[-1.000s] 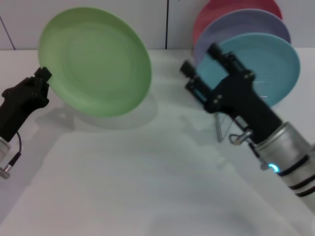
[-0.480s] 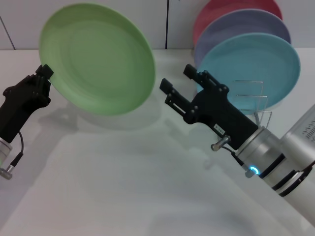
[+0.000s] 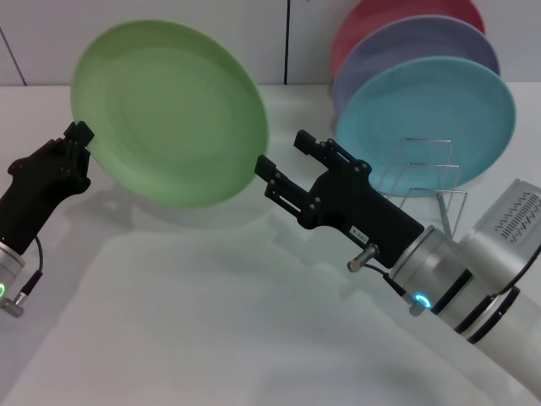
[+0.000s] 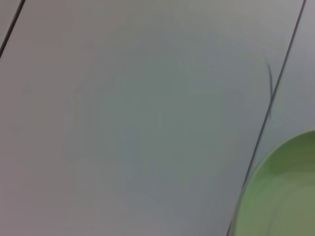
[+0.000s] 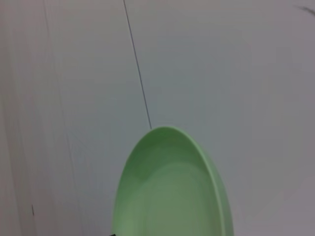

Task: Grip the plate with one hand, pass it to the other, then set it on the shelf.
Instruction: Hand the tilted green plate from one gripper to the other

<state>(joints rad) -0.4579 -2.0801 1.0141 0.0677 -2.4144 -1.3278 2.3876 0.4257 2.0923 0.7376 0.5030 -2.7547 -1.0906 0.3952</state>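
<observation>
The light-green plate [image 3: 169,110] is held up in the air, tilted, at the upper left of the head view. My left gripper [image 3: 78,142] is shut on its lower left rim. My right gripper [image 3: 283,169] is open, its fingers spread just beside the plate's lower right rim without touching it. The plate's edge [image 4: 280,196] shows in the left wrist view, and the plate [image 5: 170,191] fills the lower middle of the right wrist view. The silver wire shelf [image 3: 427,173] stands at the right, behind my right arm.
In the shelf stand a light-blue plate [image 3: 439,110], a lavender plate [image 3: 397,46] behind it and a red plate [image 3: 380,17] at the back. A white tabletop [image 3: 211,321] lies below, and a pale panelled wall [image 4: 123,98] rises behind.
My right gripper has moved left from in front of the shelf to the green plate's right rim. The left gripper has held the plate, shifting it slightly right.
</observation>
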